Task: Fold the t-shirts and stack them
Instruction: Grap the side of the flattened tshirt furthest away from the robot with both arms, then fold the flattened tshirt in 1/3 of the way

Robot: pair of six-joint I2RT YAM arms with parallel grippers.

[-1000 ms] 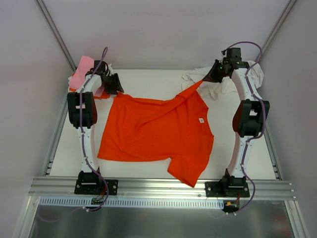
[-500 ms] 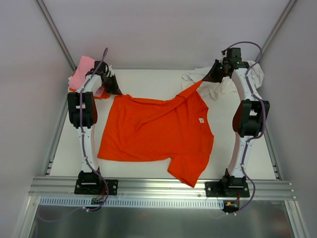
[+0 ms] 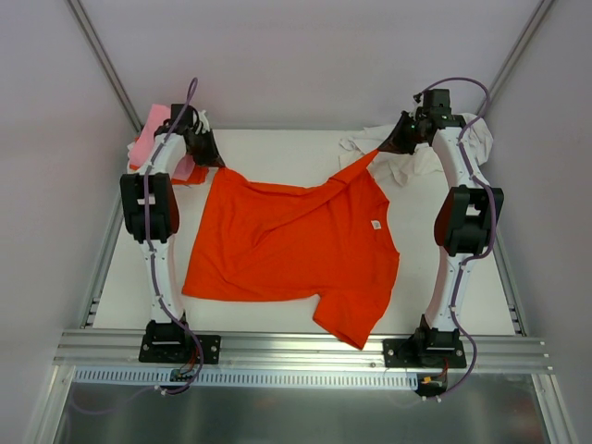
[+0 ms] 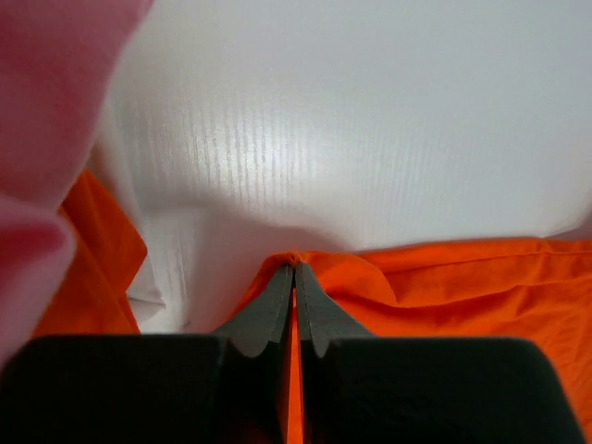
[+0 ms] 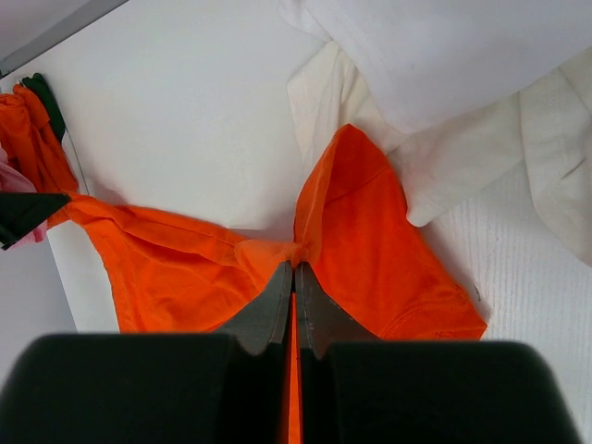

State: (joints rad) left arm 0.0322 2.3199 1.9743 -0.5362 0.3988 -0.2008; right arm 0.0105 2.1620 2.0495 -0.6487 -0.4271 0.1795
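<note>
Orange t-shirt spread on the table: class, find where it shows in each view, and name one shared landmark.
Top external: orange t-shirt spread mid-table, far corners held by left gripper and right gripper.
Left wrist: orange t-shirt lower right, pinched.
Right wrist: orange t-shirt centre, pinched.
Shared landmark: white table.

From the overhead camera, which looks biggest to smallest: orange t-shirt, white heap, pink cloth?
1. orange t-shirt, spread out, largest.
2. white heap next.
3. pink cloth smallest, though arms partly hide both, so that order is unsure.
</note>
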